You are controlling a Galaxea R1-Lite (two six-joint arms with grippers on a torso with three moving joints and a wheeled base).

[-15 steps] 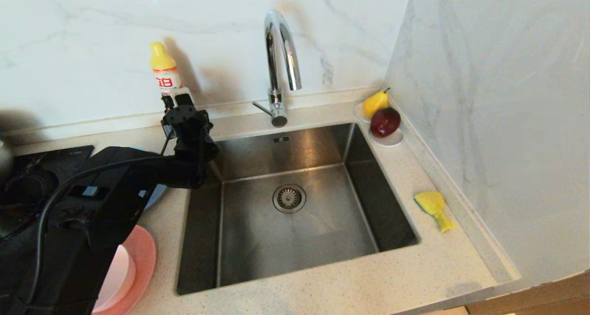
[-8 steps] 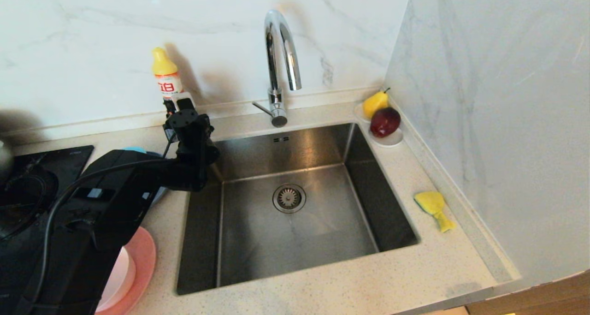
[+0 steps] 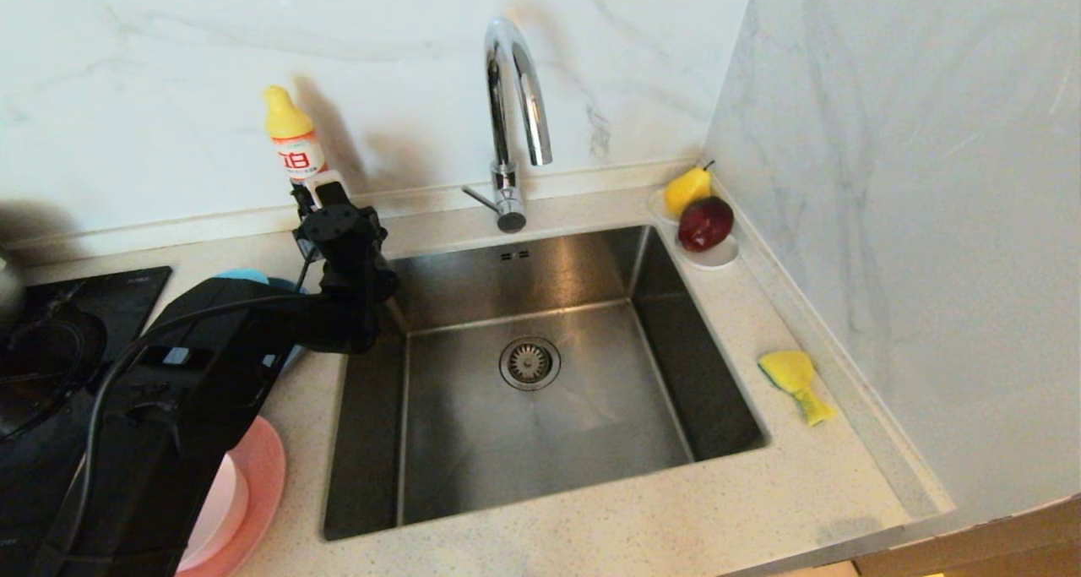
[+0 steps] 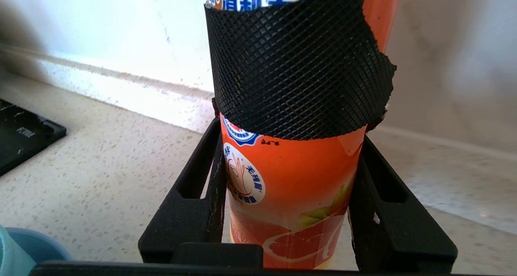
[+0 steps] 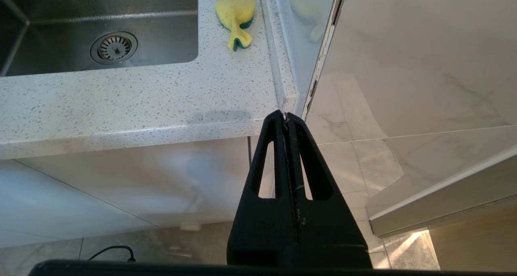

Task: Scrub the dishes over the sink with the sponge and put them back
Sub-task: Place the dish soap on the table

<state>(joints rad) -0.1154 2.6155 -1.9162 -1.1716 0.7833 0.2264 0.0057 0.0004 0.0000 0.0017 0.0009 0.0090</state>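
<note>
My left gripper (image 3: 319,193) is shut on an orange-labelled detergent bottle (image 3: 291,146) with a yellow cap, held just above the counter behind the sink's (image 3: 507,273) left back corner. In the left wrist view both fingers (image 4: 202,179) press the bottle (image 4: 291,187) below a black mesh band. The yellow sponge (image 3: 794,378) lies on the counter right of the sink. A salmon-pink plate (image 3: 263,476) with a pale bowl (image 3: 215,509) on it sits at the front left, partly hidden by my arm. A teal bowl (image 3: 243,274) peeks out behind the arm. My right gripper (image 5: 286,116) is shut and empty, parked above the level of the counter's front edge.
A chrome gooseneck tap (image 3: 511,104) stands behind the sink. A white saucer (image 3: 714,258) with a yellow pear (image 3: 688,188) and a dark red fruit (image 3: 705,222) sits at the back right corner. A black hob (image 3: 51,340) lies at the far left. Marble walls close the back and right.
The bottle in my left gripper has leaned with its cap to the left, and the wrist has shifted slightly. The right arm has not moved.
</note>
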